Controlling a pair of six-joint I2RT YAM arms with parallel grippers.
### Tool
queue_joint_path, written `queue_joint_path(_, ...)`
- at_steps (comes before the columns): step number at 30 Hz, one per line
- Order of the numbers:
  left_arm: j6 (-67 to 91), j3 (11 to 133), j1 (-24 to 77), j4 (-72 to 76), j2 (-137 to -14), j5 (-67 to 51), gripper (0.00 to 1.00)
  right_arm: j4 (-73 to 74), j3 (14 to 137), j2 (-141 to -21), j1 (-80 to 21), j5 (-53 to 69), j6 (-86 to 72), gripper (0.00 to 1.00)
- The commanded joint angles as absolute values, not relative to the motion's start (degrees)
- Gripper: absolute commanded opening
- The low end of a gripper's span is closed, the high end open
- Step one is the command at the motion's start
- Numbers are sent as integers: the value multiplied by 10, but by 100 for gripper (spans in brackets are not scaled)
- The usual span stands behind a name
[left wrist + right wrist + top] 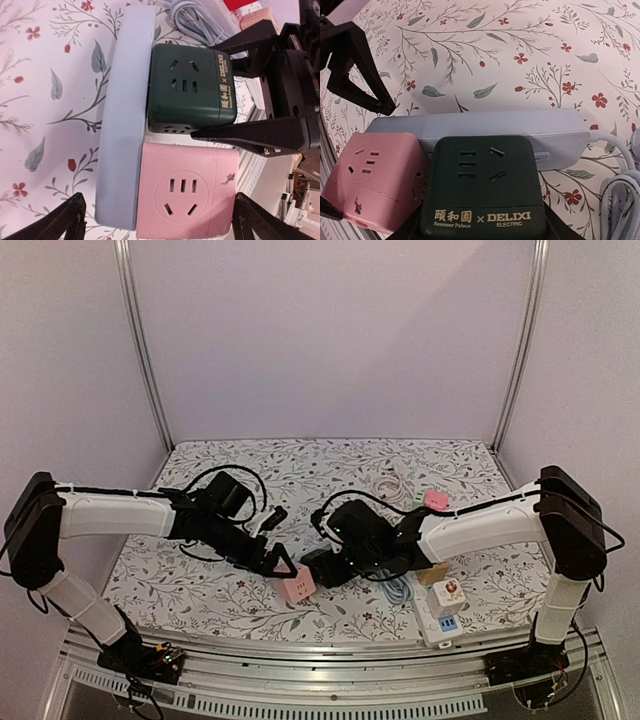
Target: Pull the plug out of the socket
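Here, desk covered in a white cloth printed with leaves and red flowers [150,590]: carries everything; both arm bases sit at its near edge.
white left arm [110,515]: reaches in from the left toward the near middle.
white right arm [480,525]: reaches in from the right to the same spot.
pale blue plastic power strip [485,125]: lies flat at the near middle of the desk, with two cubes plugged into it side by side.
second white strip with red and blue blocks [440,612]: near right corner, well apart from the work.
dark green cube plug with gold DELIXI lettering [482,187]: seated in the pale blue strip, just beside the pink cube.
pink plastic cube plug [187,192]: seated in the same strip, on the left of the green one.
left end effector [160,220]: spread wide, its black fingers straddling the strip and the pink cube, touching neither.
right end effector [205,90]: narrowed, one finger along each side of the green cube; whether it grips cannot be told.
pale coiled cable [620,200]: lies right of the strip.
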State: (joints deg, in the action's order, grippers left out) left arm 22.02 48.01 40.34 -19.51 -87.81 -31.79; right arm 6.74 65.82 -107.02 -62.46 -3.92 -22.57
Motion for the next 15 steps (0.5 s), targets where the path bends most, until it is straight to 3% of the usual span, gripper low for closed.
queue_joint_path(1,184,497,445,-250,-839,-169,100,122,676,-1048,-625,-62,-289,20)
queue_joint_path(9,117,469,526,-217,-738,-8,100,219,723,-1049,-614,-72,-324,20)
queue_joint_path(15,46,405,607,-103,-682,37,100,271,748,-1045,-598,-46,-347,20)
